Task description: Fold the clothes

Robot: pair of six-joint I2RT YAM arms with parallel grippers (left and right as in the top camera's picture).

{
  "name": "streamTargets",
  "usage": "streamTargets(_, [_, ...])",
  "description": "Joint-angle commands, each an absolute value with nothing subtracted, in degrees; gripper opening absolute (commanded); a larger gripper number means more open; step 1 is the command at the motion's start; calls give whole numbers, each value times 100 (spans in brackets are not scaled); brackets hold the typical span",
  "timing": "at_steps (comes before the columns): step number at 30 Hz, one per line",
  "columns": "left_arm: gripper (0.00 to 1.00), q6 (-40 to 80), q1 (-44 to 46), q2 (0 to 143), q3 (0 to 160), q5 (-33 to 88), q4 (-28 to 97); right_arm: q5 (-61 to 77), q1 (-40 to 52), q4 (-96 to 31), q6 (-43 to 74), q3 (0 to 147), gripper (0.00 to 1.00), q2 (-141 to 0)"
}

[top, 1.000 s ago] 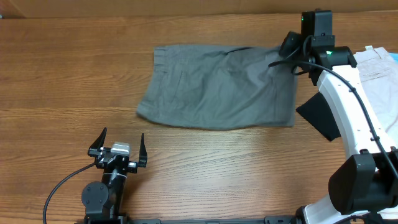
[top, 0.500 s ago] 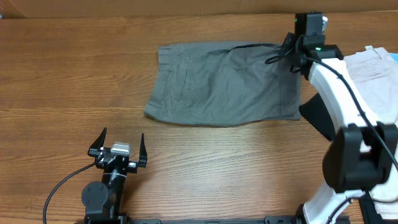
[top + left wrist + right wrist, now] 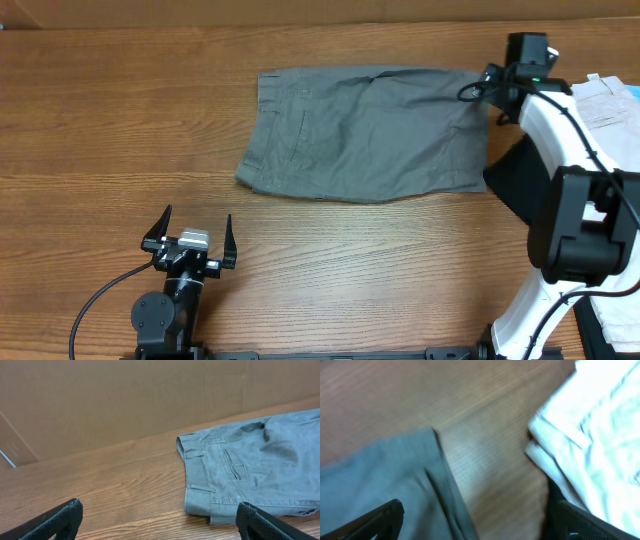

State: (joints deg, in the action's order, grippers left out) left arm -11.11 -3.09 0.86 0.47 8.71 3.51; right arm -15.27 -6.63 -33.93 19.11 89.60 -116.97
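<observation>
The grey shorts point(image 3: 365, 135) lie flat on the wooden table point(image 3: 100, 120), folded into a rough rectangle with the waistband at the left. In the left wrist view the shorts point(image 3: 250, 467) show a waistband and a stitched pocket. My left gripper point(image 3: 190, 238) stands open near the table's front edge, apart from the cloth, with only bare wood in its span point(image 3: 157, 521). My right gripper point(image 3: 488, 87) hovers at the shorts' far right corner. It is open point(image 3: 480, 522), with the grey edge point(image 3: 385, 485) under its left finger and nothing held.
Cream-white shorts point(image 3: 605, 100) lie at the right edge, close to my right gripper, bright in the right wrist view point(image 3: 600, 430). A black garment point(image 3: 515, 185) lies under the right arm, beside the grey shorts' right edge. A cardboard wall point(image 3: 125, 400) backs the table.
My right gripper has opened and let go of the shorts' far right corner, shifting a little to the right. The shorts slid right and now lie flat. The left arm has not moved.
</observation>
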Motion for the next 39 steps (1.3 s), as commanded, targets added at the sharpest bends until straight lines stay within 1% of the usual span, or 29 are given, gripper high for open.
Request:
streamTargets(1, [100,-1094,-346,32,27,836,364,-1015,-661,-3800,1883,9341,100,-11631])
streamTargets(5, [100,-1094,-344,32,27,838,364,-886,-661,-4893,1887,9671,100,-11478])
streamTargets(12, [100,-1094,-346,32,27,838,364,191,-661,-6449,1857,9706,100,-11222])
streamTargets(15, [100,-1094,-346,32,27,836,364,412,-661,-7032,1601,9579,100,-11222])
streamTargets(19, [100,-1096,-346,38,27,836,364,1002,-650,-6829,1162,9118,100,-11225])
streamTargets(22, [100,-1094,-346,38,27,838,364,1100,-650,-6490,1129,8766,95,-11225])
streamTargets(27, [100,-1225,-346,38,27,836,360,1107,-650,-6125,1199,8372,90,-11225])
streamTargets(29, [100,-1175,-344,38,27,878,360,1107,-650,-6042,1197,8267,84,-11225])
streamTargets(30, [100,-1111,-340,38,27,895,357,1107,-650,-6029,1199,8237,79,-11225])
streamTargets(31, [100,-1039,-336,38,27,919,342,1107,-650,-6025,1201,8208,69,-11225])
streamTargets(32, [100,-993,-336,38,27,956,342,1107,-650,-6031,1199,8191,64,-11225])
streamTargets(33, [100,-982,-336,38,27,1024,336,1105,-650,-6034,1199,8169,62,-11225])
streamTargets(39, [100,-980,-336,38,27,1055,336,1020,-650,-5979,1197,8058,62,-11231])
